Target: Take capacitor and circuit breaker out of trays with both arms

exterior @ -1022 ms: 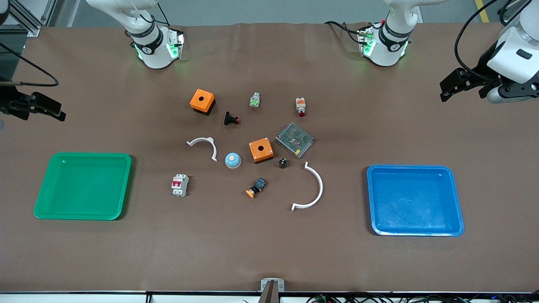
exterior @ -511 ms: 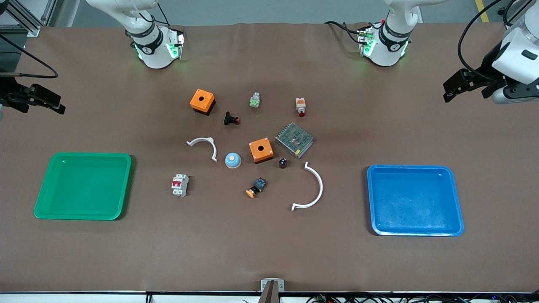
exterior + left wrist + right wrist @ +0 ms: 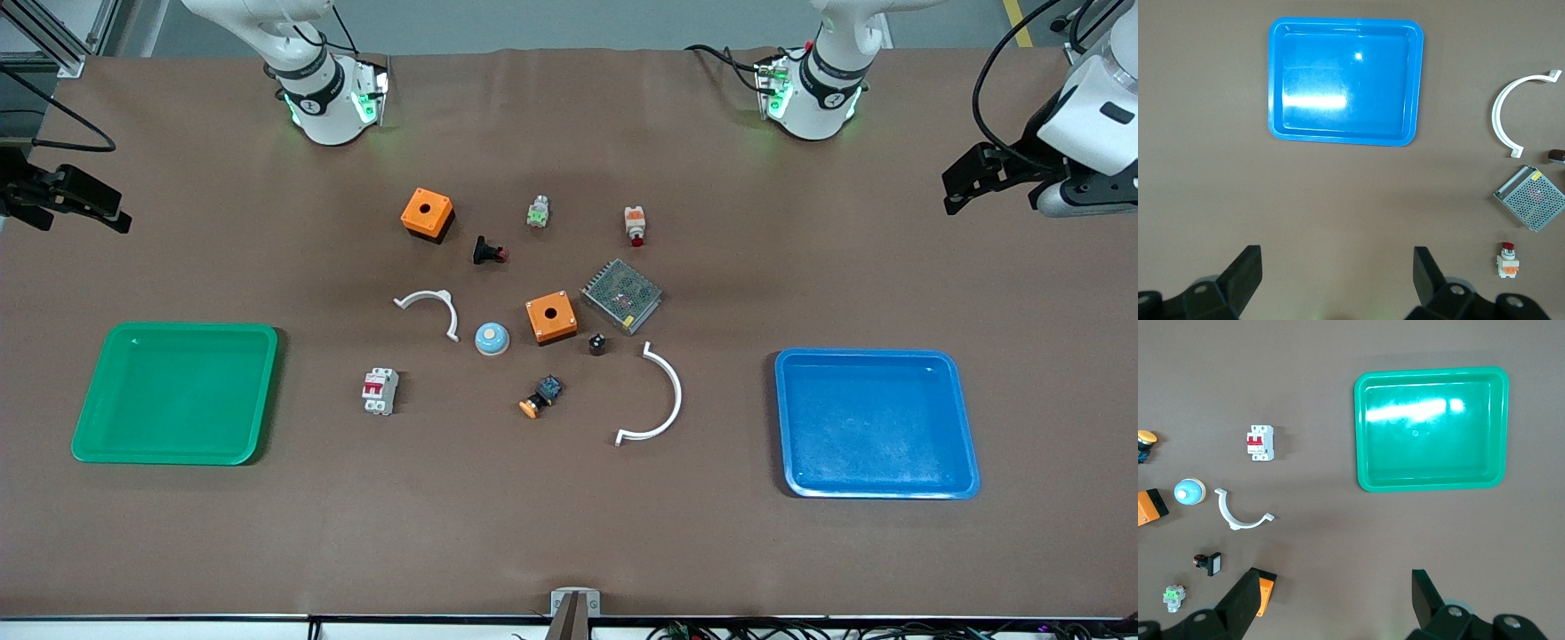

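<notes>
The capacitor (image 3: pixel 597 344), a tiny black cylinder with a pale top, stands mid-table beside an orange box (image 3: pixel 551 317) and a mesh-covered box (image 3: pixel 621 295). The breaker (image 3: pixel 380 391), a white-grey block with red levers, lies between the clutter and the green tray (image 3: pixel 105 391); it also shows in the right wrist view (image 3: pixel 1261 443). My left gripper (image 3: pixel 965 182) is open and empty, up over bare table at the left arm's end; its wrist view (image 3: pixel 1337 267) shows the jaws wide apart. My right gripper (image 3: pixel 89 203) is open and empty over bare table at the right arm's end; it also shows in its own wrist view (image 3: pixel 1336 587).
A blue tray (image 3: pixel 791 427) lies at the left arm's end. Mid-table lie a second orange box (image 3: pixel 427 213), a black stemmed button (image 3: pixel 488 252), a green-grey switch (image 3: pixel 537 212), a white-orange push-button (image 3: pixel 634 225), a blue dome (image 3: pixel 492 338), an orange-capped switch (image 3: pixel 540 397) and two white arcs (image 3: pixel 676 391) (image 3: pixel 436 300).
The left gripper has drifted a little outward toward its own end of the table and the right one toward the bases' side. Nothing on the table has moved.
</notes>
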Robot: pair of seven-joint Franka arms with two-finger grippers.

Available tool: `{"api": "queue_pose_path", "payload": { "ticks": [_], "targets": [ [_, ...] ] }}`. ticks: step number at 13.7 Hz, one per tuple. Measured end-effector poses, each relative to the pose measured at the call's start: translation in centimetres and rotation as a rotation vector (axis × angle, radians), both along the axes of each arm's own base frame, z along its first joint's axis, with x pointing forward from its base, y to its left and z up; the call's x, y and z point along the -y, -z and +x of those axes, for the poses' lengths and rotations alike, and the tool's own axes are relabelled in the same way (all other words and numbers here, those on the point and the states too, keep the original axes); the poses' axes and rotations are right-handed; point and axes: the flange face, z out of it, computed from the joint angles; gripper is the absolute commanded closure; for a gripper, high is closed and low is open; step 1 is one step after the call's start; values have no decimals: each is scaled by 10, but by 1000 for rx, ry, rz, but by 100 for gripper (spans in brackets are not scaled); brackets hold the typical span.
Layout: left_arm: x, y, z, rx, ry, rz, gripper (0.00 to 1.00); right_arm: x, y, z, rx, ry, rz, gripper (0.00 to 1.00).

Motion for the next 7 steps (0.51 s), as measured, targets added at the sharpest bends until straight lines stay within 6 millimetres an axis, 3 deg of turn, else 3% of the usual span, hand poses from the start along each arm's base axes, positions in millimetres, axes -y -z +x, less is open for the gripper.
{"api": "queue_pose_path", "payload": {
  "ticks": [7],
  "targets": [
    [-1,-7,1,-9,-9,-25,0,0,3,-6,5,0,0,0]
  ]
}}
